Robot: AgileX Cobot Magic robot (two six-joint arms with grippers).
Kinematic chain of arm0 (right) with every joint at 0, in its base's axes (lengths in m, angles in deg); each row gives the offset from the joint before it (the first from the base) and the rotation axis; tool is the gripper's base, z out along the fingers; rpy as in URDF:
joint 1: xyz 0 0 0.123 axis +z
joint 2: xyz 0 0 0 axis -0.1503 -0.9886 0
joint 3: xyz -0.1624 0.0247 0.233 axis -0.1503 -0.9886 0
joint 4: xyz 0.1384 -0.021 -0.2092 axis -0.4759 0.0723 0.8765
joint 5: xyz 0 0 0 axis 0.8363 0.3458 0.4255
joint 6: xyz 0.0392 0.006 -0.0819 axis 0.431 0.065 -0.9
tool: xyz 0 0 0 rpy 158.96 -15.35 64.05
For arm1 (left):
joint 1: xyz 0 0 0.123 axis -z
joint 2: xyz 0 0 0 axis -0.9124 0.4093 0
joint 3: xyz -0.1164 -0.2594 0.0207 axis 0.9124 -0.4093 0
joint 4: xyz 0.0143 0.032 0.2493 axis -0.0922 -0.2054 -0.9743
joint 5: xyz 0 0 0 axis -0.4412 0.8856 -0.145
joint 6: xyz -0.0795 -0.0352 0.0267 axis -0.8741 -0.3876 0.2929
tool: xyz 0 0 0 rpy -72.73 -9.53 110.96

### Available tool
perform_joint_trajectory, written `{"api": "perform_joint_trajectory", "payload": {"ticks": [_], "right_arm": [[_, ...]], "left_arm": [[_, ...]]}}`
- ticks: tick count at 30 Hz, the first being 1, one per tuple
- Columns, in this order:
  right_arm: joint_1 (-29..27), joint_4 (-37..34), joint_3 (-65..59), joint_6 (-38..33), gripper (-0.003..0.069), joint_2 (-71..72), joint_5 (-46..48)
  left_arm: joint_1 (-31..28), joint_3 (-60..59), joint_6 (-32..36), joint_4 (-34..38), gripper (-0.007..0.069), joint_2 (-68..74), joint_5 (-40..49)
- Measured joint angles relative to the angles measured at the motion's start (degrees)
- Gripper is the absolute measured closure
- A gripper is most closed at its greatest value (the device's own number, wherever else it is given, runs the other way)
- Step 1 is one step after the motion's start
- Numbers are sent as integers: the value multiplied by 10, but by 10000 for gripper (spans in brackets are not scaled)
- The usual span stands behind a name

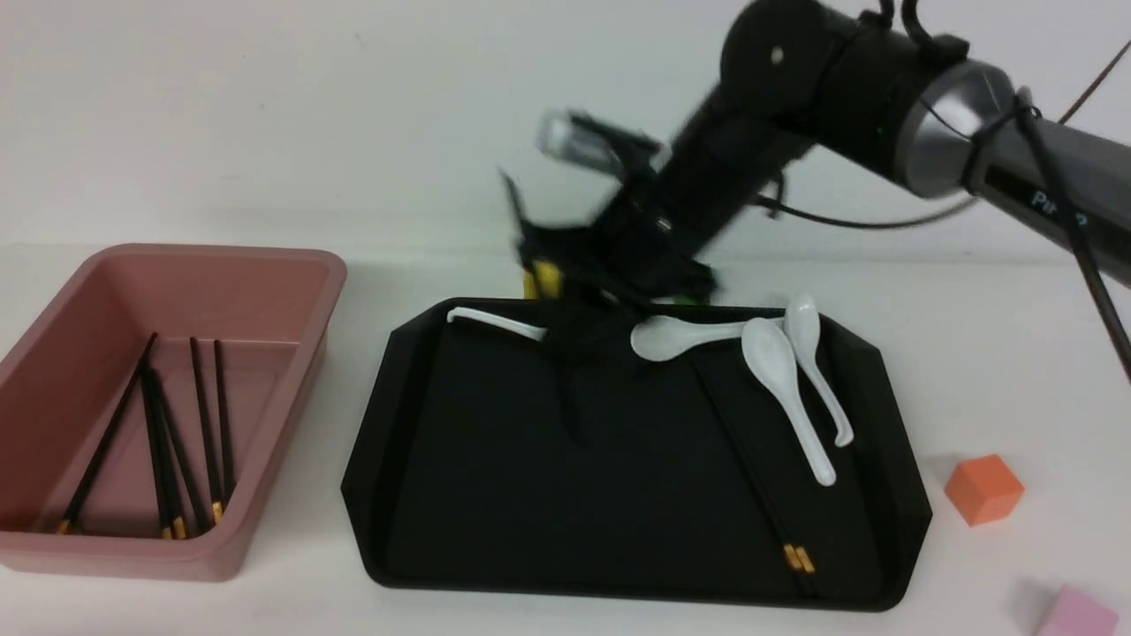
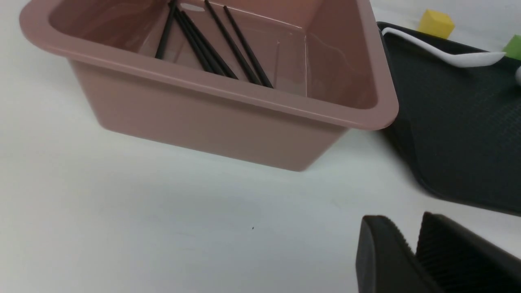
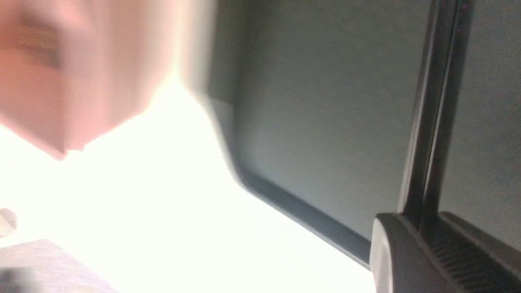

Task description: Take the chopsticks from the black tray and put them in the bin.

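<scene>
My right gripper (image 3: pixel 423 221) is shut on two black chopsticks (image 3: pixel 435 101) that run out from its jaws over the black tray (image 3: pixel 317 122). In the front view that gripper (image 1: pixel 574 344) is blurred, low over the tray's far side, with a dark stick (image 1: pixel 570 389) hanging below it. Another pair of chopsticks (image 1: pixel 751 468) lies on the tray (image 1: pixel 424 495) at the right, gold bands towards the front. The pink bin (image 1: pixel 292 265) to the left holds several chopsticks (image 1: pixel 159 433). My left gripper (image 2: pixel 403 221) stands slightly open and empty over the white table, short of the bin (image 2: pixel 228 95).
Several white soup spoons (image 1: pixel 786 380) lie along the tray's far and right side. An orange cube (image 1: pixel 983 488) and a pink block (image 1: pixel 1074 611) sit on the table at the right. A yellow block (image 2: pixel 436 22) stands behind the tray.
</scene>
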Motion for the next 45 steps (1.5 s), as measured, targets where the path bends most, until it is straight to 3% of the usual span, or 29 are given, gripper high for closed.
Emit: {"api": "perform_joint_trajectory", "payload": {"ticks": [4, 8, 11, 15, 20, 26, 29, 31, 34, 37, 39, 41, 45], "right_arm": [[70, -132, 29, -169, 552, -7, -159], [149, -220, 32, -384, 552, -38, -341], [201, -285, 32, -502, 552, -73, -452], [248, -381, 32, -586, 552, -118, -560], [259, -448, 31, -634, 503, -149, -603], [249, -467, 31, -639, 390, -148, -593], [240, -464, 31, -629, 397, -142, -546], [224, -438, 31, -591, 452, -127, -480], [195, -359, 31, -504, 557, -96, -390], [154, -231, 31, -358, 662, -49, -265], [138, -180, 31, -301, 670, -34, -223], [105, -76, 31, -205, 671, 8, -102], [66, 39, 31, -159, 668, 67, 35]], "left_arm": [[0, 0, 0, 0, 473, 0, 0], [0, 0, 0, 0, 470, 0, 0], [0, 0, 0, 0, 468, 0, 0], [0, 0, 0, 0, 461, 0, 0], [0, 0, 0, 0, 459, 0, 0], [0, 0, 0, 0, 458, 0, 0], [0, 0, 0, 0, 456, 0, 0], [0, 0, 0, 0, 454, 0, 0], [0, 0, 0, 0, 449, 0, 0], [0, 0, 0, 0, 448, 0, 0], [0, 0, 0, 0, 447, 0, 0], [0, 0, 0, 0, 442, 0, 0], [0, 0, 0, 0, 439, 0, 0]]}}
